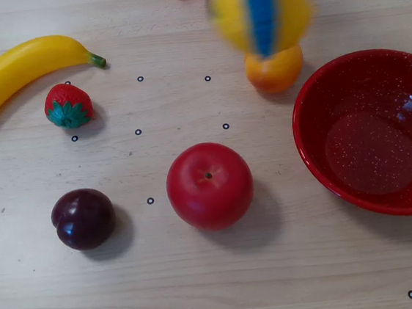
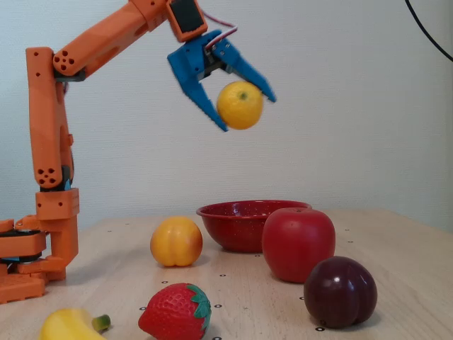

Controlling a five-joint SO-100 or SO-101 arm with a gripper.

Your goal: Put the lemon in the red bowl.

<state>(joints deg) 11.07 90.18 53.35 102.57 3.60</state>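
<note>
Blue two-finger pincer (image 2: 245, 108) clenched on bright yellow oval lemon (image 2: 240, 105), held high above pale wooden worktop (image 1: 205, 287), open air beneath. In overhead view lemon blurred at top edge, over round orange-yellow fruit (image 1: 275, 70), left of glossy red speckled bowl (image 1: 372, 131). Bowl empty, cut by right edge. Red apple (image 1: 209, 186), dark plum (image 1: 84, 218), strawberry (image 1: 67, 105), banana (image 1: 20, 71) spread leftward, well apart.
</note>
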